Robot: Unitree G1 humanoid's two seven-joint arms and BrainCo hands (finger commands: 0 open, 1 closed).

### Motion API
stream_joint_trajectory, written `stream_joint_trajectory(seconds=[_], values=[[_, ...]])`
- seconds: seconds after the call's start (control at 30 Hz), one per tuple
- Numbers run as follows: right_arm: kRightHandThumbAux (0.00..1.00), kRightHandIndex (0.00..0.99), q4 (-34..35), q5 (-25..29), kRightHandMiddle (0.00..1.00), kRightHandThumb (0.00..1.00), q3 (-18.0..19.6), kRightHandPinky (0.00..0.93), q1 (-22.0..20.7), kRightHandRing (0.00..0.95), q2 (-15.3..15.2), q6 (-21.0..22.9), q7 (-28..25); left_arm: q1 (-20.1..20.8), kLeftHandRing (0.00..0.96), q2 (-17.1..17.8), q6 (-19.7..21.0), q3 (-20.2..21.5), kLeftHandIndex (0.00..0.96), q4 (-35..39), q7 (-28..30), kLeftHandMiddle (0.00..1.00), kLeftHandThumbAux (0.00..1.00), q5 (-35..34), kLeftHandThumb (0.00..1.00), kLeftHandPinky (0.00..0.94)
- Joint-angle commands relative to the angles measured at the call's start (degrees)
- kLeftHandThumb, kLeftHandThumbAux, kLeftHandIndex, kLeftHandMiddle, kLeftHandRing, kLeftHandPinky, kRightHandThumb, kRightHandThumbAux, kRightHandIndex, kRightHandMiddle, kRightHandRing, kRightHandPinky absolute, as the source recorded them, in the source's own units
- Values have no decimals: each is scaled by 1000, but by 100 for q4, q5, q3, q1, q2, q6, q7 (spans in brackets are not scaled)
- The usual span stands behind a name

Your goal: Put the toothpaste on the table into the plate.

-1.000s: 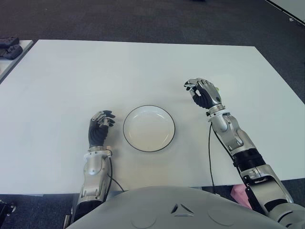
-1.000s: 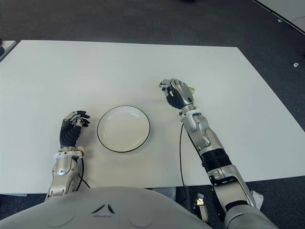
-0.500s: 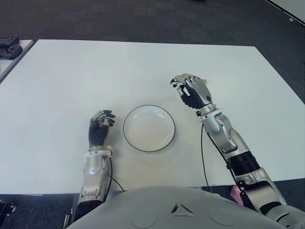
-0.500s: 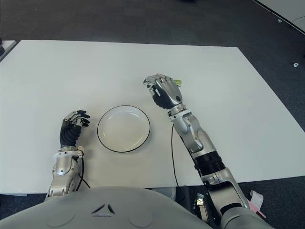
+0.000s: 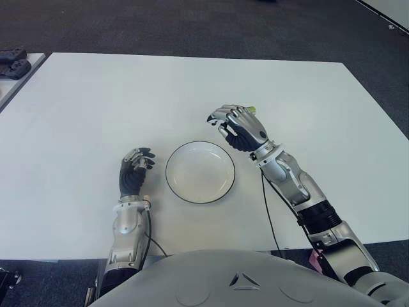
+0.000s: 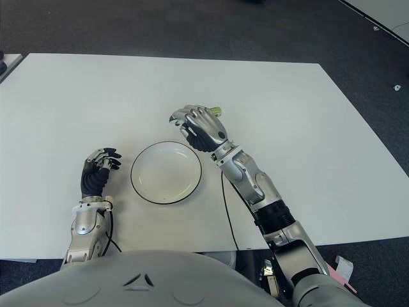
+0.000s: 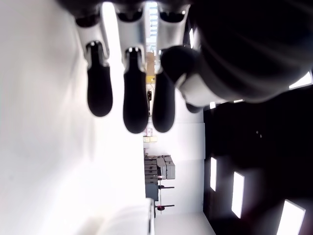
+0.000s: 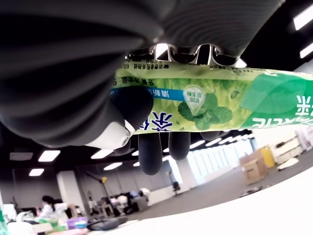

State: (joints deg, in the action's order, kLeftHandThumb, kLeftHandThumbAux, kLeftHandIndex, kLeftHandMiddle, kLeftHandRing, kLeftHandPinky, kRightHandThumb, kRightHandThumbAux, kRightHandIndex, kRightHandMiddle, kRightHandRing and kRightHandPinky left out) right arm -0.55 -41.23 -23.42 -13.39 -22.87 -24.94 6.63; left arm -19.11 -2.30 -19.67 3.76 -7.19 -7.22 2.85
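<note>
White table (image 5: pixel 77 115) carries one round white plate (image 5: pixel 200 172) with a dark rim, lying nearest the robot between its two hands. Just left of the plate shows the left robot hand (image 5: pixel 134 173), fingers curled and holding nothing. Farther back, the right robot hand (image 5: pixel 238 126) hangs by the plate's far right rim, clenched around the single toothpaste (image 8: pixel 205 105), a green tube printed with mint leaves and Chinese characters.

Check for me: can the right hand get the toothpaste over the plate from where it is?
Probably yes: the right hand, shut on the toothpaste, shows just beyond the plate's far right rim, nothing between.
</note>
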Motion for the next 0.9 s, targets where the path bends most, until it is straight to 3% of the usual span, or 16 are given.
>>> stream_joint_trajectory(seconds=[0.03,0.3,0.67,0.9], values=[[657,405,242,-102,472,955,-217,849,106,580,81,-210,-168,-43,555,-41,176,-19,401,-113,-44,485,680,32,832,535],[663,375,238,-235,486,949,-494,859,142,593,112,-476,-370,-38,554,-5,121,-31,406,-153,5,484,679,26,832,537],[662,372,-28,273,518,950,-675,852,299,581,103,-777,-932,-70,558,-21,136,-22,399,-134,3,488,681,-8,831,540],[661,374,-34,465,516,950,-677,851,418,568,114,-729,-1250,-78,559,-40,166,-7,393,-122,-16,490,682,-20,830,536]])
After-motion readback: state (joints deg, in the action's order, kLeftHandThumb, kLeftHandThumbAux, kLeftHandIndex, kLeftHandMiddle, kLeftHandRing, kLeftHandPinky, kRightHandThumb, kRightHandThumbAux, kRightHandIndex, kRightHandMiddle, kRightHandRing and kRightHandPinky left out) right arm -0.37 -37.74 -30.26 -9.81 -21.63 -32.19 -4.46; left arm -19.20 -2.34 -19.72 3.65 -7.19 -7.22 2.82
